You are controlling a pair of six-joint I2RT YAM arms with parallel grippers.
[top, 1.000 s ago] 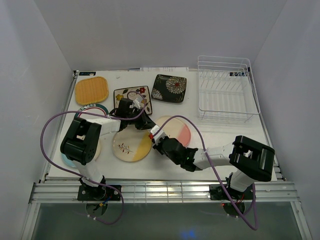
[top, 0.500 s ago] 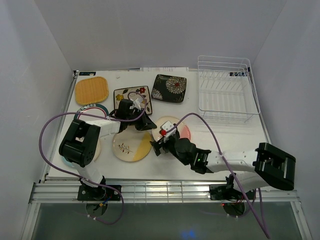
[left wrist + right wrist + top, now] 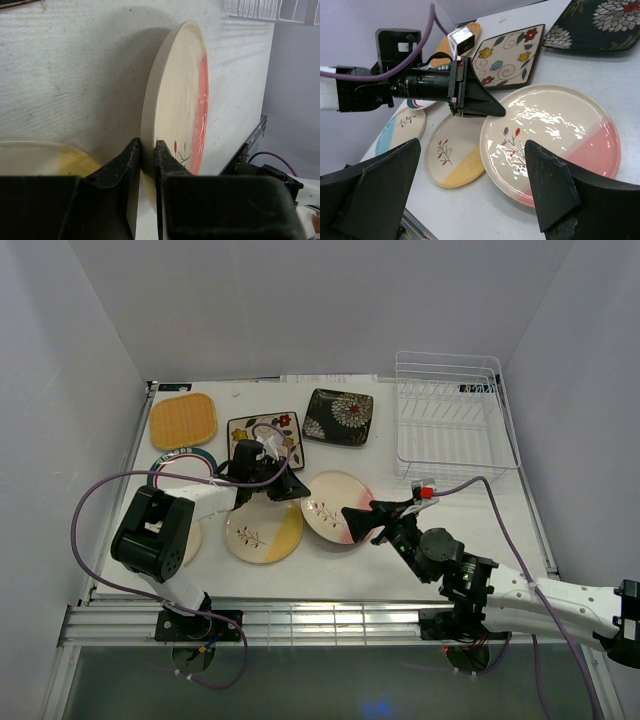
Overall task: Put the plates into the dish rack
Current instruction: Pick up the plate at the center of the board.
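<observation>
My left end effector (image 3: pixel 146 148) pinches pink plate (image 3: pixel 177 100) at rim; spread right end effector (image 3: pixel 472 192) should take it, then rack (image 3: pixel 457 480).

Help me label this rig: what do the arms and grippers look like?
The left arm and right arm are white links with boxy black joints, each trailing a purple cable. The left gripper and right gripper have matte black wedge-shaped fingers. A small red-and-white tag sits behind the right gripper.

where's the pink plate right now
In the top view the pink plate is mid-table, right of the yellow plate, left of the rack, its left rim pinched in the left gripper.
</observation>
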